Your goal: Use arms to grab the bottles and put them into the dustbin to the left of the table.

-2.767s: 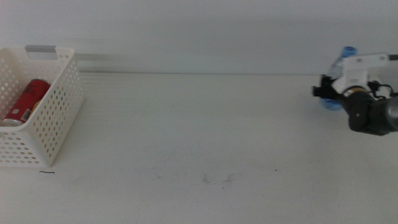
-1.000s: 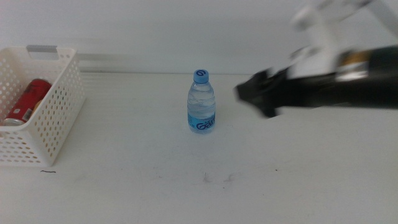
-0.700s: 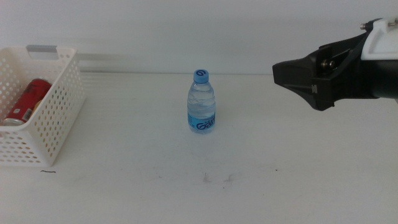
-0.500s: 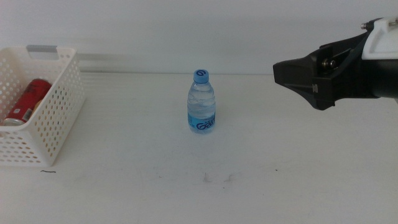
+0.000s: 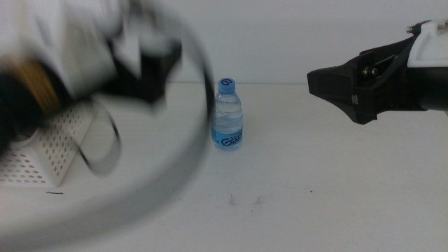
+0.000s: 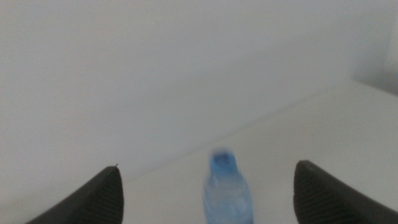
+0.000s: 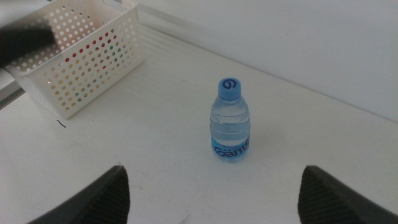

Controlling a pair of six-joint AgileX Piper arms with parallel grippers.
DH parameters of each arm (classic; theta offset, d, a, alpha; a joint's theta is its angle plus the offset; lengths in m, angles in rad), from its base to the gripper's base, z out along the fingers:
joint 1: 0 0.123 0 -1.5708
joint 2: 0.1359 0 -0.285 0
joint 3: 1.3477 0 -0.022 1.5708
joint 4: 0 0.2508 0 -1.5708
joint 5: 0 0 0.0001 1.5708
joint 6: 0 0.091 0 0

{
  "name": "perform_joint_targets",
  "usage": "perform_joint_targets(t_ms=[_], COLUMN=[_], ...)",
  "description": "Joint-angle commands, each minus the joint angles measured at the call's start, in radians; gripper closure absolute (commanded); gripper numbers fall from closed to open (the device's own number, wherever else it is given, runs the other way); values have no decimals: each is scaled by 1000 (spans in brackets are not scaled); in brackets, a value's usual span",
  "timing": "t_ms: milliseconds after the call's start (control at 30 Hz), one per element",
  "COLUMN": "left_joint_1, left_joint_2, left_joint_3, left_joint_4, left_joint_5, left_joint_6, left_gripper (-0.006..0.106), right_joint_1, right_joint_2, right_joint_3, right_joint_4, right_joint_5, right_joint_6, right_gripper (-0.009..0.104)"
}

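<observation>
A clear water bottle (image 5: 227,116) with a blue cap stands upright at the middle of the white table (image 5: 294,182). It also shows in the right wrist view (image 7: 231,122) and, blurred, in the left wrist view (image 6: 226,190). My left gripper (image 5: 150,66) is a motion blur left of the bottle, over the white dustbin (image 5: 54,145); its jaws stand wide apart (image 6: 208,165). My right gripper (image 5: 322,84) hangs open and empty above the table, right of the bottle (image 7: 214,167). The red can (image 7: 93,46) shows through the dustbin's holes (image 7: 81,59). The yellow tea bottle shows through them too.
A plain white wall runs along the table's far edge. Faint scuff marks (image 5: 245,201) lie on the table in front of the bottle. The left arm's black cable (image 5: 189,140) swings blurred across the left half of the middle view.
The right gripper, which held the water bottle at the far right, set it at the table's middle and drew back right. The left arm has just swept down from above, blurred, covering the dustbin.
</observation>
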Motion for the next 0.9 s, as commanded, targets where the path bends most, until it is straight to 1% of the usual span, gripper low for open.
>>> perform_joint_targets(t_ms=[0, 67, 167, 233, 367, 533, 600, 767, 867], left_joint_1=[22, 37, 38, 38, 38, 38, 38, 38, 38], left_joint_2=[24, 85, 182, 233, 309, 382, 429, 597, 699], left_joint_3=[217, 345, 423, 421, 410, 399, 378, 308, 238], left_joint_4=[30, 17, -16, -14, 21, 41, 41, -16, -25], left_joint_5=[-336, -501, -634, -666, -782, -843, -864, -971, -1009], left_joint_6=[-69, -69, -79, -79, -79, -79, -109, -110, -110], left_gripper=[7, 7, 7, 7, 7, 7, 7, 7, 7], right_joint_1=[2, 2, 2, 2, 2, 2, 2, 2, 2], right_joint_2=[-5, -5, -5, -5, -5, -5, -5, -5, -5], right_joint_3=[1, 1, 1, 1, 1, 1, 1, 1, 1], right_joint_4=[-2, -2, -2, -2, -2, -2, -2, -2, -2], right_joint_5=[-7, -7, -7, -7, -7, -7, -7, -7, -7], right_joint_6=[-2, -2, -2, -2, -2, -2, -2, -2, -2], right_gripper=[2, 2, 2, 2, 2, 2, 2, 2, 2])
